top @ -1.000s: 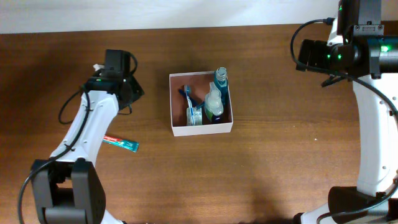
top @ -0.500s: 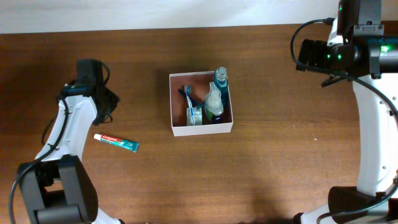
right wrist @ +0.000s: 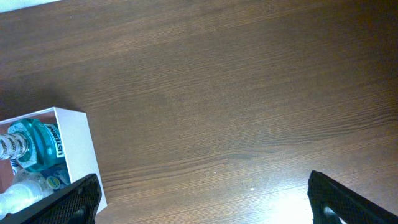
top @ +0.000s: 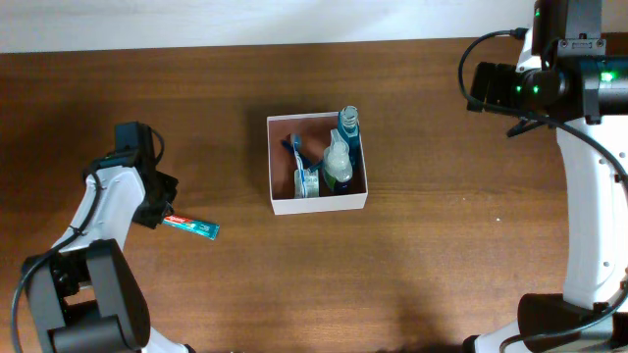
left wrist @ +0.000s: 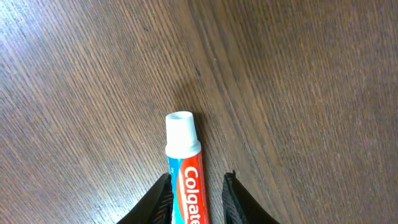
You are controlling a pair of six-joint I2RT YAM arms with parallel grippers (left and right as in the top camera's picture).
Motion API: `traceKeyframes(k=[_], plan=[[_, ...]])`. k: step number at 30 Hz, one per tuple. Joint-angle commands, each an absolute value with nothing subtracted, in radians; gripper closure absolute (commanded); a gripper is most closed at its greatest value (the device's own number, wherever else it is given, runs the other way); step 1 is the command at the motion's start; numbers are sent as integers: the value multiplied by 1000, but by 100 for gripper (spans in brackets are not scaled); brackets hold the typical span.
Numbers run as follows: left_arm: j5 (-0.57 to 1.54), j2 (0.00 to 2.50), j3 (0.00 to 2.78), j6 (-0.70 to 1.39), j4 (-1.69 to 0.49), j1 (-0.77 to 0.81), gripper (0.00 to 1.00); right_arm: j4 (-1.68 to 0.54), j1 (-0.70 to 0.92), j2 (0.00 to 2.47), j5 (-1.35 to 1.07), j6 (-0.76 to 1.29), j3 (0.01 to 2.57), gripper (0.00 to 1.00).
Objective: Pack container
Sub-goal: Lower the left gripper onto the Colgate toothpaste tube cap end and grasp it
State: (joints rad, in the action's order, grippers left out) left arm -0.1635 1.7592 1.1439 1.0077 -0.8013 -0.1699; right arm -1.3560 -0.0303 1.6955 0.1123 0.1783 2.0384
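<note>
- The wooden table (top: 442, 255) fills the overhead view, with a pale strip along its far edge.
- The right arm (top: 589, 196) stands at the table's right side. The right gripper (right wrist: 202, 179) hangs high above bare wood, its jaws spread as wide as they go and nothing between them.
- The left arm (top: 103, 211) reaches over the table's left part. The left gripper (left wrist: 196, 177) is low over the wood with its jaws a little apart, above the toothpaste tube (left wrist: 183, 155). A sliver of wood shows between one finger and the tube, so it is not clamped.
- The container (top: 319, 203), white outside and reddish-brown inside, sits near the table's middle, well apart from both grippers.
- Inside, along its right wall, lie a teal mouthwash bottle (top: 347, 123) and a clear bottle (top: 337, 157).
- The toothpaste tube lies flat on the table left of the container, white cap near the left gripper.
- A blue toothbrush (top: 297, 157) lies in the container's left half.
</note>
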Motion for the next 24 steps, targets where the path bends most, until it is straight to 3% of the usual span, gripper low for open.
traceKeyframes(k=[1, 6, 24], plan=[[-180, 1739, 1122, 1032, -805, -173, 72, -1354, -34, 1697, 125, 174, 2040, 1], [-181, 1739, 1068, 1066, -780, -173, 66, -1354, -34, 1697, 125, 173, 2040, 1], [-181, 1739, 976, 1066, -639, -173, 66, -1354, -34, 1697, 125, 174, 2040, 1]])
